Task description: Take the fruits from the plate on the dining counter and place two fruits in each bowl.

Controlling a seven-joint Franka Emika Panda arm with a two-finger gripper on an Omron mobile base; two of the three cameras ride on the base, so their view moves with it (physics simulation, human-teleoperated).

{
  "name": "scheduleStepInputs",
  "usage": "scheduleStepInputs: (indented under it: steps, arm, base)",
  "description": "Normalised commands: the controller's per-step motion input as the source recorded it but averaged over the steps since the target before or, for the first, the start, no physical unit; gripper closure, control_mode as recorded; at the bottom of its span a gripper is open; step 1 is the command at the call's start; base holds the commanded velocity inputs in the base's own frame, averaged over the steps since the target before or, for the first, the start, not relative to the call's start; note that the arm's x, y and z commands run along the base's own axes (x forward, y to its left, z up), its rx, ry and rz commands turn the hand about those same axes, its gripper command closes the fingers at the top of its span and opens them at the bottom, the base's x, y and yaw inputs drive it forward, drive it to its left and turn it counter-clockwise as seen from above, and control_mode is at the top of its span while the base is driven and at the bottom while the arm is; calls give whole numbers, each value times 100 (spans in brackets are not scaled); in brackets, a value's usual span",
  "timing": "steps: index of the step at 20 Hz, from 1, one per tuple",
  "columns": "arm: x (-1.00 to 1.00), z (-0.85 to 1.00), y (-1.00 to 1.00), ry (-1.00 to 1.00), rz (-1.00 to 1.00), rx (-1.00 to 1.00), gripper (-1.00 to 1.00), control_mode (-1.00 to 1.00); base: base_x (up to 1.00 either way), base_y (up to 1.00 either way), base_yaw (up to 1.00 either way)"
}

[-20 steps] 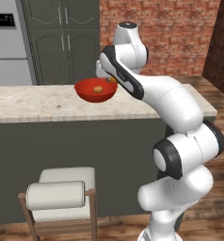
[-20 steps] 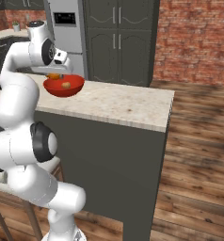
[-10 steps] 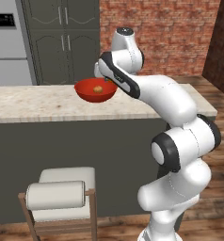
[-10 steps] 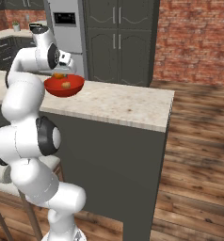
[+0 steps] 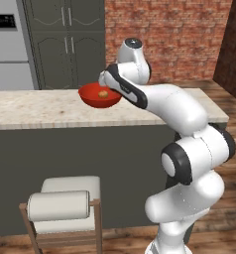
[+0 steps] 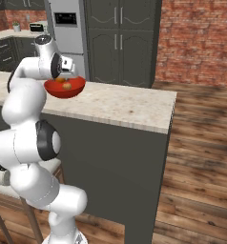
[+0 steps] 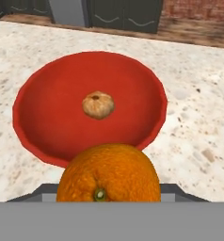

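Fruits are split between two places just now: an orange sits in the hand, pressed close under the hand camera, and a smaller peach-tan fruit lies on the floor of the red bowl. The hand is closed part-way on the orange; its fingers show on both sides of the fruit in the hand view, and I judge the grip from how the orange hangs there above the bowl's near rim.

The orange looks firm and round with a dimpled skin, likely light for this arm. A ball like that can roll out of two flat fingers, so a hold across its widest middle seems the safest, with modest squeeze. The peach-tan fruit looks softer and may bruise. The bowl is glossy and probably slides easily on the speckled worktop if knocked.

The bowl stands near the back edge of the worktop, roughly halfway along what the left base view shows, well away from the end by the brick wall.

Against a second ago, the arm has swung its upper joints round while the bowl and the fruit inside have kept their place.
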Motion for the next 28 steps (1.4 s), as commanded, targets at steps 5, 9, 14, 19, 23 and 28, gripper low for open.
scheduleStepInputs:
  steps: [5,9,14,19,23,28]
  arm:
    - [35,-2,0,16,0,0,100,-100]
    - [58,0,1,29,0,0,100,-100]
    - [23,0,1,19,0,0,100,-100]
    - [20,3,29,8,0,0,100,-100]
    - [27,0,30,3,-1,0,100,-100]
    - [37,-1,3,0,-1,0,100,-100]
  base:
    - [0,0,0]
    - [0,0,0]
    - [0,0,0]
    - [0,0,0]
    - [0,0,0]
    - [0,0,0]
